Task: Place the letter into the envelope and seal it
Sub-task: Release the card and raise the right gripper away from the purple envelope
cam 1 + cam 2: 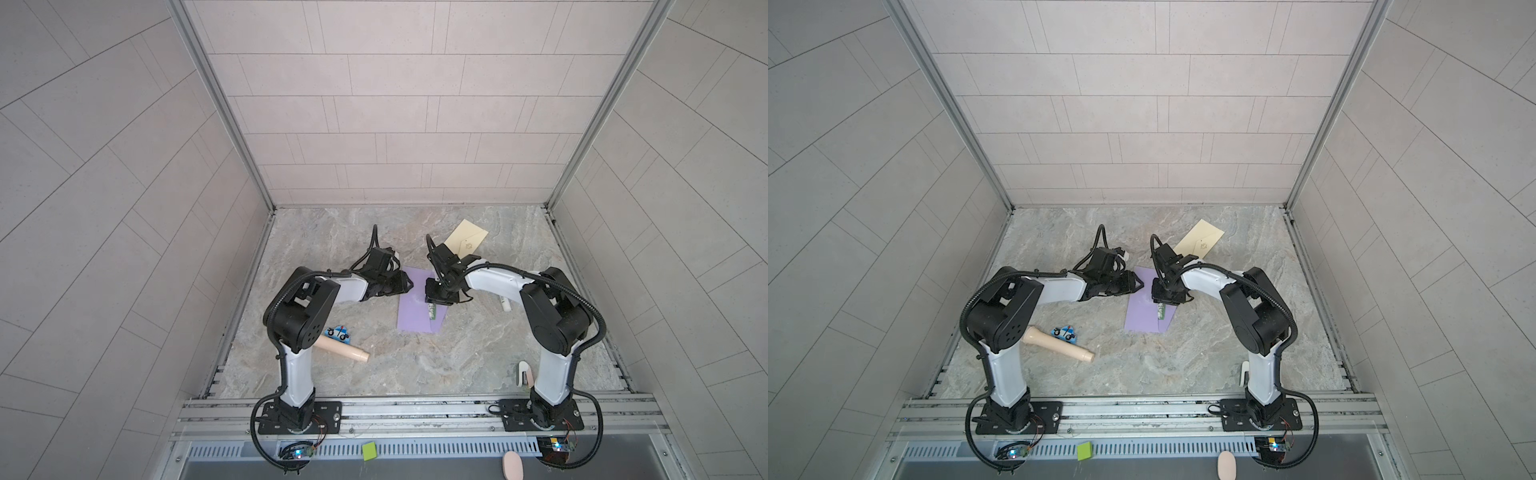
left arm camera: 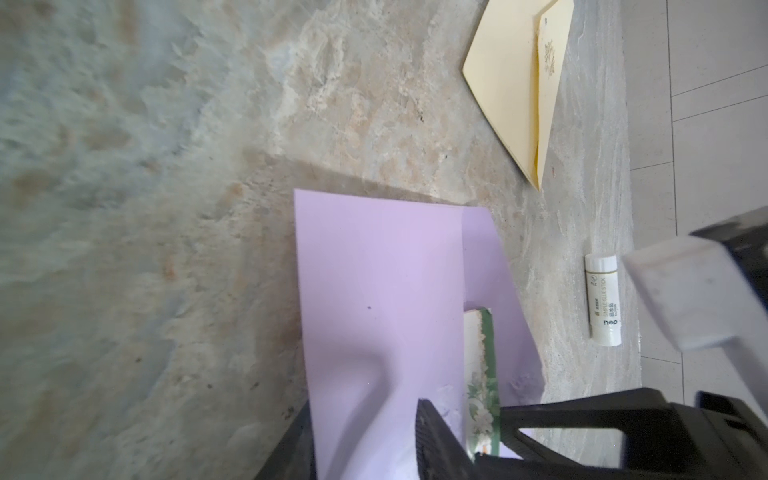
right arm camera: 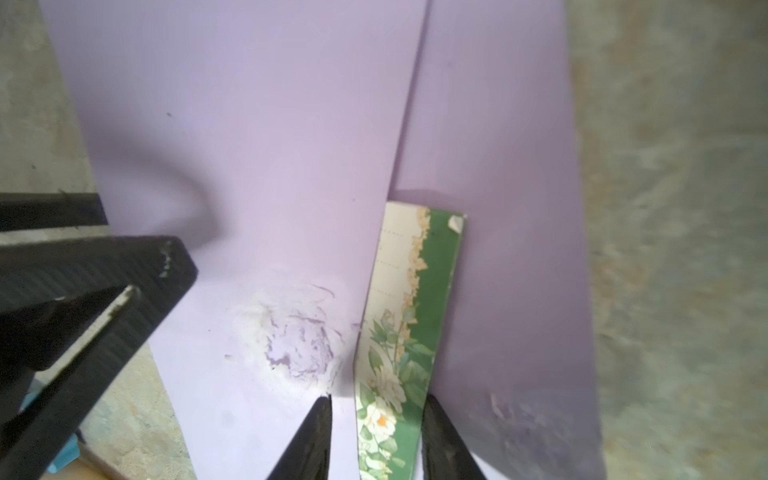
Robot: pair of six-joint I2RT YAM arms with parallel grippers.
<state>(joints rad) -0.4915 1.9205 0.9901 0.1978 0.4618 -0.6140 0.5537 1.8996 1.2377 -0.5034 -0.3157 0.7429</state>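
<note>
lilac envelope (image 1: pixel 415 316), letter (image 3: pixel 407 332) partly in, glue stick (image 2: pixel 603 305) near

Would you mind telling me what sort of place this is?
Probably a robot test cell: two arms bolted to a metal rail, panel walls boxing in a stone-look table, and props like an envelope and glue stick.

There are two white and black robot arms, the left arm (image 1: pixel 299 311) and the right arm (image 1: pixel 552 307). There are two flat paper envelopes, one light purple envelope (image 1: pixel 413 318) and one pale yellow envelope (image 1: pixel 467 237). There is one paper letter (image 3: pixel 395 353) with a green edge and white flowers, one white glue stick (image 2: pixel 602 299), one long tan round stick (image 1: pixel 340 348), one small blue toy car (image 1: pixel 337 332), one green square piece (image 1: pixel 369 451) and one pink oval thing (image 1: pixel 512 465).
</note>
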